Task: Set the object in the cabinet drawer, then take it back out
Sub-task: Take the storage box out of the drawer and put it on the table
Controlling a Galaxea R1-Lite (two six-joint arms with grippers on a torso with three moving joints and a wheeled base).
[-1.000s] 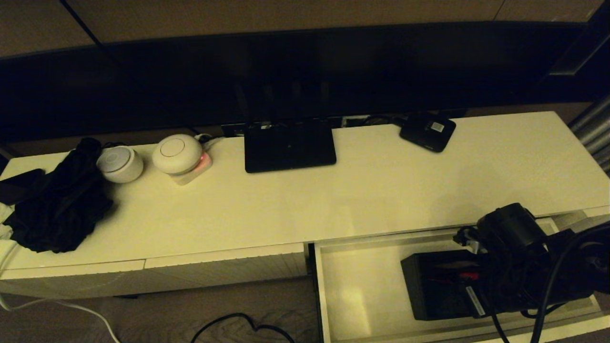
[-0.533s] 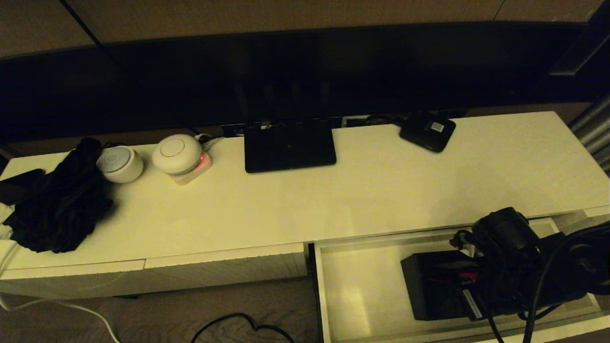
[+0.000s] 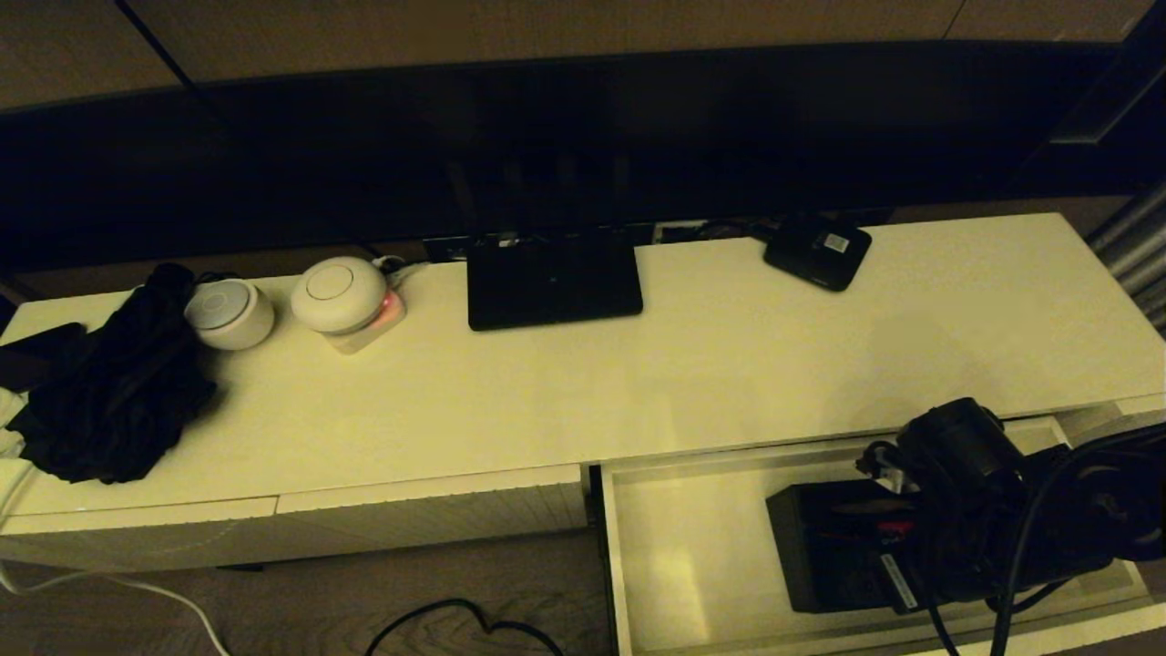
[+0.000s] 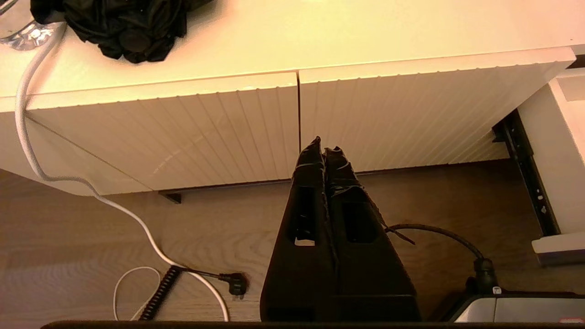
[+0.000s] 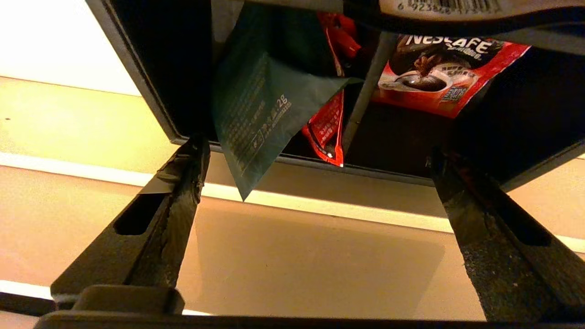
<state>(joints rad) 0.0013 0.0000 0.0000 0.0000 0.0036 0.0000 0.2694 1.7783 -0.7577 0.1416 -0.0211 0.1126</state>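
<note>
Right claw point(image 5: 315, 155) edged leftward, spread wide at box point(image 3: 833, 547) rim.

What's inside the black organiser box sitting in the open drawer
Inside the organiser box: a dark green sachet, red packets, a Nescafe packet. The right pincer and arm cover its far compartments.

Left gripper point(image 4: 323, 151) closed, facing ribbed cabinet fronts point(image 4: 256, 123) w/ floor below.

One black organiser box point(image 3: 833, 547) sits in one open drawer point(image 3: 674, 547); two white round devices point(image 3: 339, 293), one router point(image 3: 554, 278), one small labelled device point(image 3: 817, 251), one black cloth point(image 3: 114, 392).
</note>
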